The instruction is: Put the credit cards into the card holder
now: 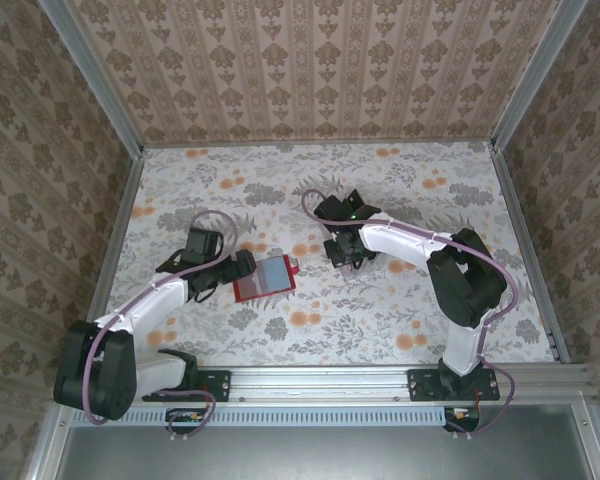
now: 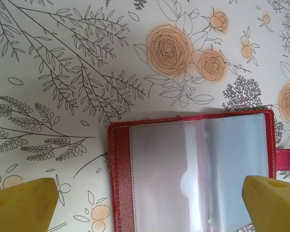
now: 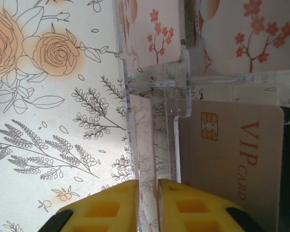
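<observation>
You had the left gripper (image 2: 147, 208) spread wide, its yellow fingers (image 2: 21, 205) at the two lower corners of the left wrist view and gripping nothing. It hung over the left edge of the card holder (image 2: 193, 169), which lay open and flat on the floral table (image 1: 380, 310). The holder's red border framed clear pockets, and its strap (image 2: 287, 157) stuck out to one side. From above, the holder (image 1: 265, 278) sat left of the table's middle. The left gripper (image 1: 242, 270) was right at its left edge, and the right gripper (image 1: 342, 252) stood apart from it on the right. Your right gripper (image 3: 157, 203) was down at a clear tray (image 3: 183, 72), and its fingers (image 3: 111, 208) were drawn almost together with only a narrow slit between them. A thin pale sheet (image 3: 141, 140) stood on edge beside the tray's wall and ran down into that slit. You could not tell from the frames whether it was a card or part of the tray, nor whether the fingers had clamped on it. Just beside the fingers, a beige VIP card (image 3: 232, 159) with a gold chip lay in the tray. Two cards (image 3: 157, 29) printed with blossom sprigs sat in the compartments beyond it.
</observation>
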{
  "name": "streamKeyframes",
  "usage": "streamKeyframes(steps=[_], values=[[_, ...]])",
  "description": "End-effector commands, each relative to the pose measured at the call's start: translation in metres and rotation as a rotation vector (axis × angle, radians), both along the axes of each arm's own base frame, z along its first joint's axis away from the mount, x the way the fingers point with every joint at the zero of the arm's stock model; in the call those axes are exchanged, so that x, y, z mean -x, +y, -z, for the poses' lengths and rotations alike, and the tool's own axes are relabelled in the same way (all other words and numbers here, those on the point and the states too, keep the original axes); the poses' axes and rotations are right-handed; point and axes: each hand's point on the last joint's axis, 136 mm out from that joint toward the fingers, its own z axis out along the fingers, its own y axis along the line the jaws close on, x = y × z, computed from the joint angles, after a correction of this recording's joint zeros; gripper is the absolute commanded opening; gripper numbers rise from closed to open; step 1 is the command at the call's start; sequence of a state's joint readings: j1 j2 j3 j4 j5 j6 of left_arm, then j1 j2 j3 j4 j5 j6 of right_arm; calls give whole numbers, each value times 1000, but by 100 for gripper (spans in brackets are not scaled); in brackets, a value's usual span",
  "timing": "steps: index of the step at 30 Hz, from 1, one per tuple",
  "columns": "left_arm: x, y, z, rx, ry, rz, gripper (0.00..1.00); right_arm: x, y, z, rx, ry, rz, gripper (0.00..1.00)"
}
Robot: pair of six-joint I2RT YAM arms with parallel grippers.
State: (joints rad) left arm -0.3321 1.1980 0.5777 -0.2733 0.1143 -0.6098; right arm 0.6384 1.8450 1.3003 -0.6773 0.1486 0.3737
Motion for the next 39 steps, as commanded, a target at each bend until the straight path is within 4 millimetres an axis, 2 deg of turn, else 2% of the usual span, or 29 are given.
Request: streamKeyframes(steps=[1, 5, 15, 20, 27, 30, 33, 36, 39], values=[[-5, -3, -2, 7, -12, -10, 100, 0, 1, -8, -42, -9, 16, 19], [-5, -4, -2, 7, -12, -6, 100, 0, 1, -6, -48, -4, 20, 18], [-8, -9, -1, 8, -9, 8, 100, -1, -1, -9, -70, -1, 32, 1], [-10, -9, -4, 6, -17, 11, 100, -2, 0, -26, -89, -27, 29, 0], [-8, -7, -6, -7, -21, 12, 100, -5, 2, -77, -172, -124, 42, 0], [-9, 0, -8, -27, -25, -5, 100, -3, 15, -97, -263, -145, 34, 0], [-9, 12, -10, -48, -33, -39, 100, 1, 41, -106, -389, -142, 18, 0], [-9, 23, -13, -48, -39, -78, 100, 6, 79, -105, -530, -126, -6, 0], [-10, 31, -17, -55, -44, -100, 100, 12, 116, -94, -627, -87, -27, 0]])
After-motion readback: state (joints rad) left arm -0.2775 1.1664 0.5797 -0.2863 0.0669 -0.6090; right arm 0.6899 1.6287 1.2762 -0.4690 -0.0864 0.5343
